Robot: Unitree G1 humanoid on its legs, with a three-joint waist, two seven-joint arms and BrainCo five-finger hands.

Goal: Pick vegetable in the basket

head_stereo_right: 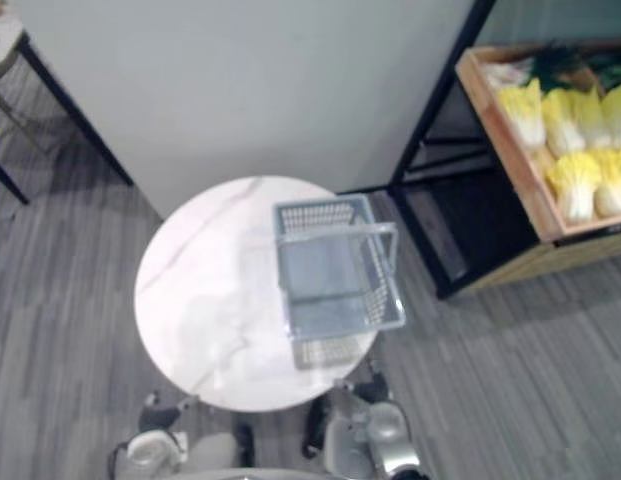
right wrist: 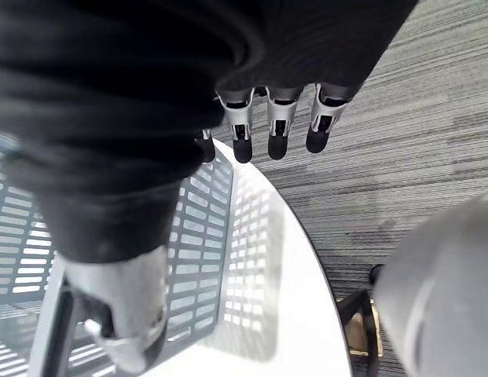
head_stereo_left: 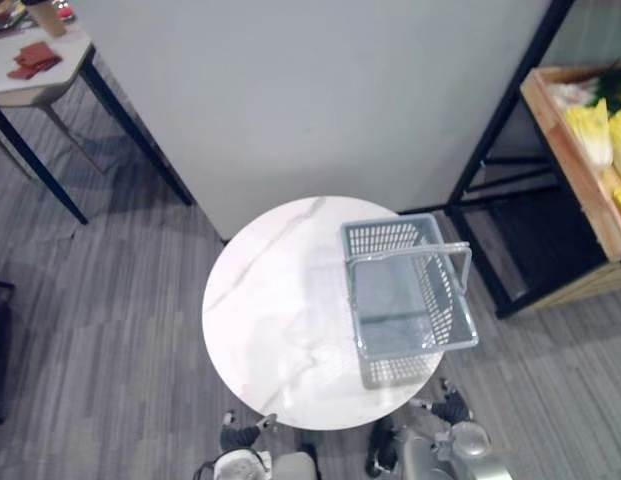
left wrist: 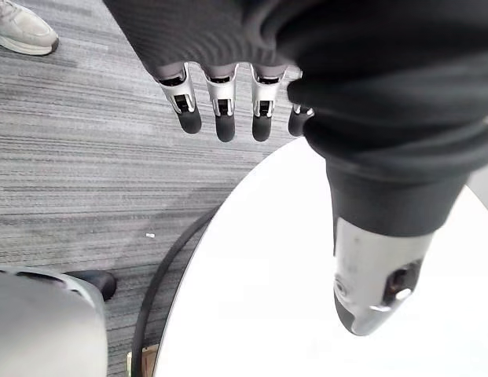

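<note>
A grey plastic basket (head_stereo_left: 410,300) stands empty on the right half of a round white table (head_stereo_left: 270,320), its handle raised. Several yellow-white cabbages (head_stereo_right: 560,130) lie in a wooden crate (head_stereo_right: 500,140) on a black shelf to the right of the table. My left hand (left wrist: 221,110) hangs by the table's near left edge (left wrist: 267,298), fingers straight and holding nothing. My right hand (right wrist: 279,126) hangs over the floor by the table's near right edge, next to the basket's mesh wall (right wrist: 196,236), fingers relaxed and empty.
A white partition (head_stereo_left: 310,90) rises right behind the table. The black shelf frame (head_stereo_left: 490,200) stands between table and crate. A second table (head_stereo_left: 40,60) with red items is at the far left. A person's shoe (left wrist: 20,31) rests on the grey floor.
</note>
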